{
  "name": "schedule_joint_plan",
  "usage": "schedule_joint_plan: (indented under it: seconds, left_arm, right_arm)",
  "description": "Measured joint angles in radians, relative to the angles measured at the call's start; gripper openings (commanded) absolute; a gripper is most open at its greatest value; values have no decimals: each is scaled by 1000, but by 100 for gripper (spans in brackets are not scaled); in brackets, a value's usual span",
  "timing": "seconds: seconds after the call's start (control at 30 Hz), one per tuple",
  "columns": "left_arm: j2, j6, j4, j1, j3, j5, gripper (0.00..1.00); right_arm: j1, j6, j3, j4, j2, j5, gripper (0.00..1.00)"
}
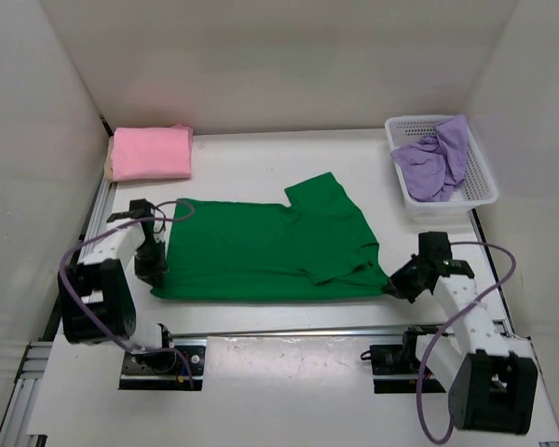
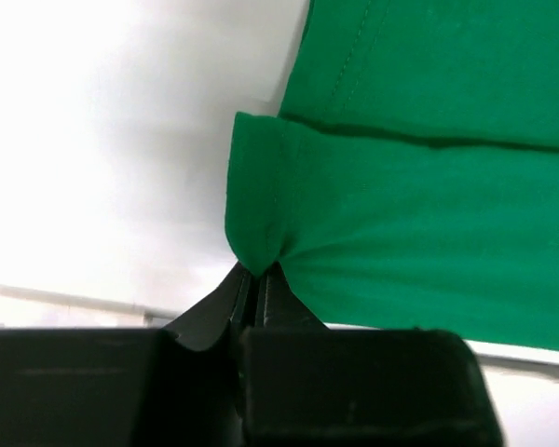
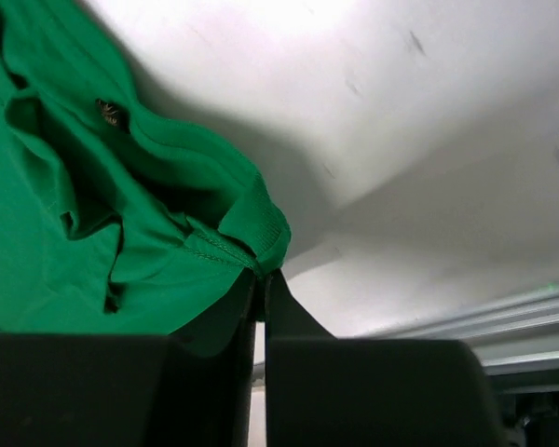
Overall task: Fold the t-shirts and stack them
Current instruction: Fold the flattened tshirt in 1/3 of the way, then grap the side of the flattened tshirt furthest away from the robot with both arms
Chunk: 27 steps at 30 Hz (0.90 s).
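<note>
bright green cloth t-shirt (image 1: 261,251) lies lengthwise between left claw (image 2: 257,277) and right claw (image 3: 261,277), each pinching a near corner.

Green t-shirt (image 1: 261,247) spread mid-table; pink t-shirt (image 1: 151,152) folded far-left; purple t-shirt (image 1: 435,158) crumpled.

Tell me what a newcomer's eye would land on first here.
The bright green t-shirt spread flat in the centre grabs attention first, with the left gripper and right gripper each shut on a near corner of it. Next come the folded pink t-shirt at the far left and the light purple t-shirt crumpled in the white basket at the far right.
</note>
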Motion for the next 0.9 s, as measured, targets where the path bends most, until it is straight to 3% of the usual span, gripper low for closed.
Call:
schedule_joint_plan:
  seconds: [0.1,0.13,0.2,0.23,0.27,0.33,0.47,0.7,0.9]
  left_arm:
    - [-77,0,-35,1,-82,-47,14]
    - [-100,0,-45,2,-108,-58,19]
    - [-140,3,-68,2,-158,-80,36]
    - [-154,3,-79,2,-179,-97,47]
    - [-163,6,-89,3,-191,-110,72]
    - [-172,7,-101,5,-207,-132,82]
    - [-172,8,-114,7,-177,-153,82]
    - [-195,8,-71,8,23,-142,80]
    - [-29,8,-36,7,193,-115,82]
  right_arm:
    - [5,49,-53,-62,-100,2,2]
    - [5,62,-66,-84,-125,3,18]
    - [5,86,-87,-121,-166,11,45]
    - [5,93,-95,-137,-185,25,51]
    - [5,97,-101,-151,-200,40,57]
    - [5,100,-103,-173,-215,61,57]
    - [5,65,-65,-194,-185,85,52]
    - [8,-114,144,-156,-75,51,50]
    - [196,-251,409,-138,203,55,60]
